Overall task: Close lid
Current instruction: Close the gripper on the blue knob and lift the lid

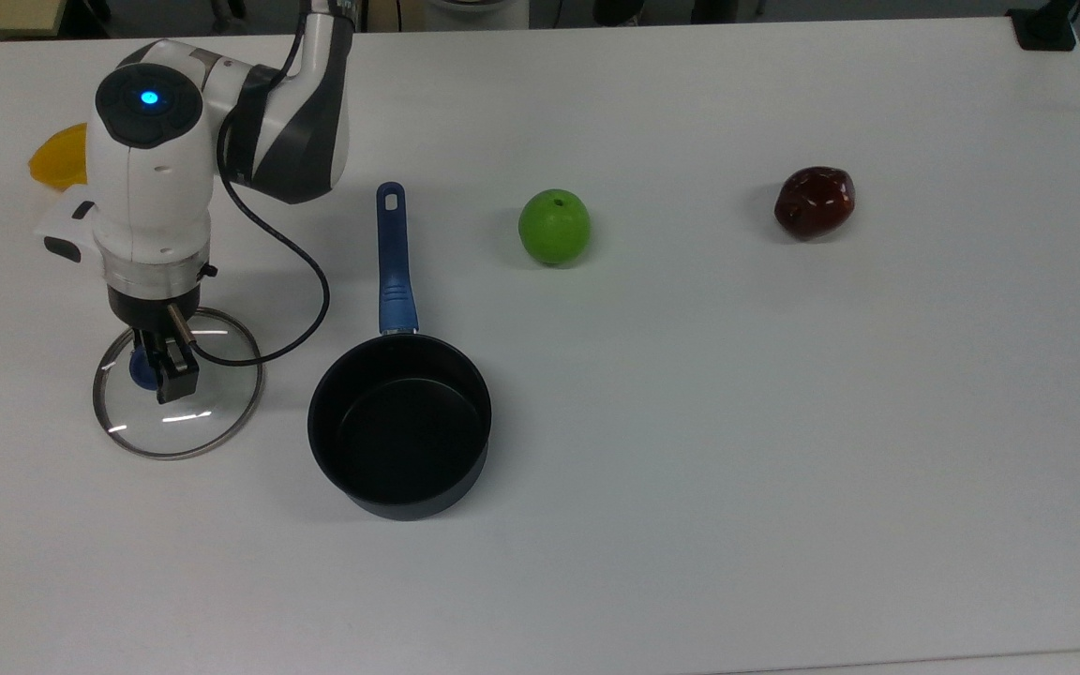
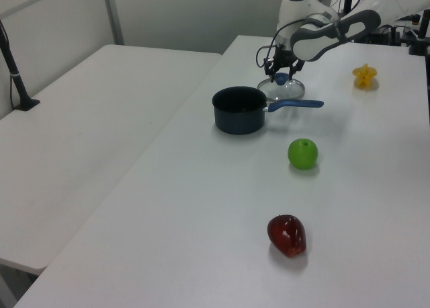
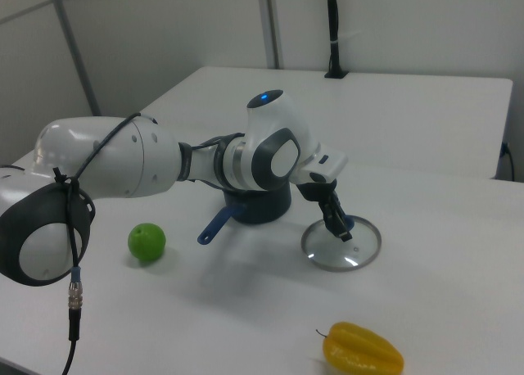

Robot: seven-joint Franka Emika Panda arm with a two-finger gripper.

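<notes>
Lid (image 1: pixel 212 412): round clear glass with a thin metal rim and a blue knob (image 1: pixel 139 369); lies flat on the white table (image 1: pixel 737 422), knob up, just beside the saucepan on the top view's left and apart from it.
Gripper (image 1: pixel 154 367): black, pointing down over the middle of the lid; fingers narrowly set at either side of the knob. In the left view the gripper (image 2: pixel 281 73) sits right at the knob; whether the fingers press it, I cannot tell.
Arm (image 1: pixel 151 178): white and grey, a blue light on its top joint, a black cable looping from the wrist down over the lid's rim in the top view.
Saucepan (image 1: pixel 399 424): black, uncovered, nothing inside; long blue handle (image 1: pixel 394 258) pointing to the top view's upper edge.
Green apple (image 1: pixel 554 226): near the handle's far end, on the top view's right of it.
Red fruit (image 1: pixel 814 202): dark and glossy, well apart from the saucepan, farther to the top view's right.
Yellow fruit (image 3: pixel 363 350): on the table near the lid in the right view; partly behind the arm in the top view.
</notes>
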